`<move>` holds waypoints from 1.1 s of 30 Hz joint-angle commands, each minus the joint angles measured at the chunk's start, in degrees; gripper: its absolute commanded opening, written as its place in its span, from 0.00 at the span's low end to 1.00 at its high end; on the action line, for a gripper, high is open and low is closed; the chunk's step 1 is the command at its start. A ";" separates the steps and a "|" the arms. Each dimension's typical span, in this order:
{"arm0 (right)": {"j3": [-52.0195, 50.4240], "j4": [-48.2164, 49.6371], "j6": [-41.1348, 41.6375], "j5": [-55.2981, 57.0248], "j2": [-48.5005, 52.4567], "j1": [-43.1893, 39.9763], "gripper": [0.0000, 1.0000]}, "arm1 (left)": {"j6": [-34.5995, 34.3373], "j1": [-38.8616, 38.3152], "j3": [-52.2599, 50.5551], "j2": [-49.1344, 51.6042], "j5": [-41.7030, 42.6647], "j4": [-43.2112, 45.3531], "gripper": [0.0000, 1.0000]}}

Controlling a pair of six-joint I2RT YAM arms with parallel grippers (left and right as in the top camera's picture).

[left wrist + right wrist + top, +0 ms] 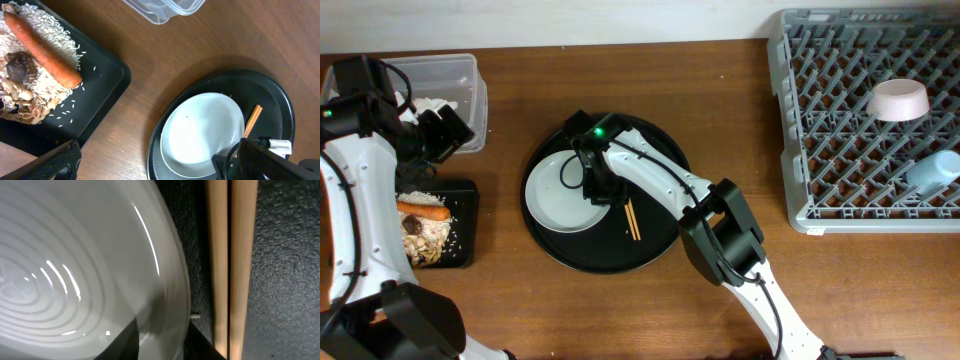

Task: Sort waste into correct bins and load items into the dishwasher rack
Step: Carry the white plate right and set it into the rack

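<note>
Dish (75, 255), pale grey-white, ringed inside: fills the left of the right wrist view and lies on the round black tray (285, 280).
Right gripper (162, 337): one finger inside the dish's rim and one outside, still open around it.
Chopsticks (232, 255): wooden pair, side by side and touching, flat on the tray just beside the rim.

Overhead view.
- Round black tray: mid-table. The dish sits in its left half, with the chopsticks just right of the dish. The right gripper is at the dish's right rim.
- Rack (860, 222): grey, far right. It holds a pale bowl (898, 100) and a blue cup (932, 172) lying on its side.
- Clear box (465, 75): upper left, with white tissue (428, 104) inside.
- Flat black tray (468, 200): just beside the box. It carries the carrot (423, 210), rice scraps (445, 235) and dark lump (412, 226).
- Left gripper (445, 130): above the box's near edge.

Left wrist view.
- Left gripper: fingers at the bottom corners, spread wide, nothing between them.
- Carrot: lies diagonally across the rice, with the dark lump just beside it.
- Loose grains: scattered on the flat tray's bare part.
- Clear box: one corner shows at the top.
</note>
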 commanded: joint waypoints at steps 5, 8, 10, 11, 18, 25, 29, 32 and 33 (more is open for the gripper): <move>-0.72 0.42 0.79 0.92 -0.26 0.52 0.09 | -0.72 0.04 0.17 -1.53 -0.24 -0.04 0.99; -0.70 0.37 0.79 0.90 -0.28 0.13 0.06 | -0.72 0.04 0.17 -1.53 -0.24 -0.04 0.99; -0.66 0.31 0.79 0.81 -0.28 -0.33 0.04 | -0.72 0.04 0.17 -1.53 -0.24 -0.04 0.99; -0.66 0.28 0.81 0.66 -0.31 -0.66 0.04 | -0.72 0.04 0.17 -1.53 -0.24 -0.04 0.99; -0.66 -0.59 0.59 0.24 -3.43 -3.82 0.04 | -0.72 0.04 0.17 -1.53 -0.24 -0.04 0.99; -0.66 -0.76 -3.87 -1.16 -11.19 -7.91 0.04 | -0.72 0.04 0.17 -1.53 -0.24 -0.04 0.99; -0.66 -0.28 -12.00 -2.54 -17.00 -12.61 0.04 | -0.72 0.04 0.17 -1.53 -0.24 -0.04 0.99; -0.66 -0.61 -16.35 -2.54 -22.21 -19.47 0.04 | -0.72 0.04 0.17 -1.53 -0.24 -0.04 0.99; -0.66 -0.74 -16.61 -2.34 -23.21 -21.38 0.04 | -0.72 0.04 0.17 -1.53 -0.24 -0.04 0.99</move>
